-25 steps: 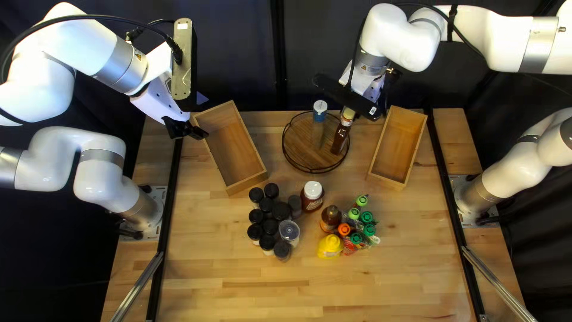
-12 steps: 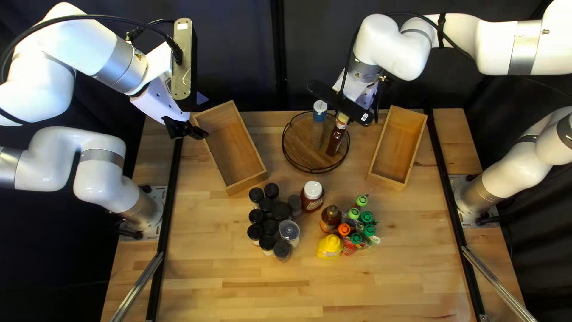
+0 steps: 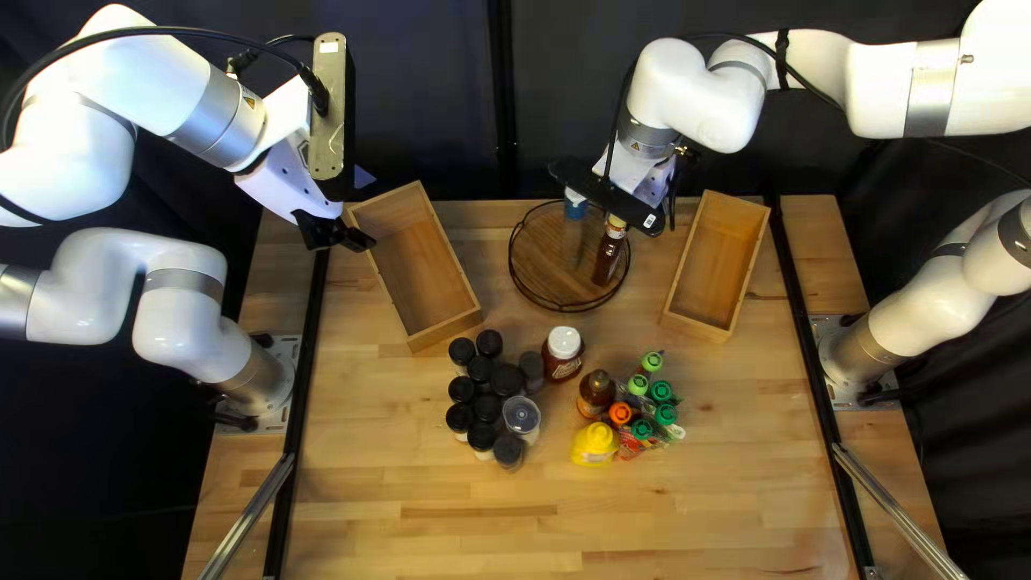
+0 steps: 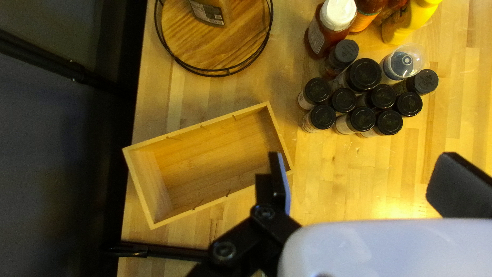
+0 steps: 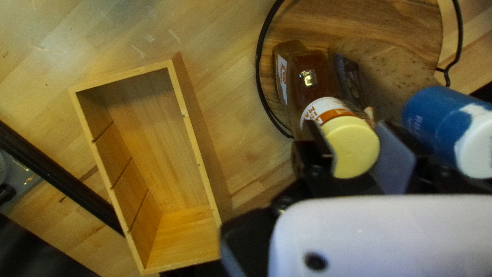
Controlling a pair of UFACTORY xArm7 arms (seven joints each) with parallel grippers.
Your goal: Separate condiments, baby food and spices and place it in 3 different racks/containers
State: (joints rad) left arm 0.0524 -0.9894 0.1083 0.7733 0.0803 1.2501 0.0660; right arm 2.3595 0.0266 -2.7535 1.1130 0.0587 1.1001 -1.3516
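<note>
Blue-capped bottle [image 5: 435, 123]: top partly hidden from above.
Green-capped pouches [image 3: 662, 391]: overlapping; you can't count them reliably.
Black-lidded jars [image 3: 507, 379]: ten, beside one clear-lidded jar [image 3: 522, 415].
Wooden boxes [image 3: 419, 263]: two, near the tabletop's [image 3: 430, 526] far edge.
Brown bottle [image 3: 610, 258]: glossy, yellow-capped, at the round tray's [image 3: 537, 252] right edge.
Right gripper [image 3: 648, 183]: closed on that bottle's top.
Left gripper [image 3: 349, 238]: fingers spread.

The wooden table [image 3: 430, 537] carries a round tray [image 3: 537, 258] near its far edge, one box [image 3: 424, 263] toward the far left corner and another box [image 3: 717, 263] toward the far right. Mid-table stand black-capped jars [image 3: 488, 408] beside assorted bottles [image 3: 661, 392] (one bright yellow [image 3: 594, 443]); dark rails [image 3: 304, 365] line both sides.
</note>
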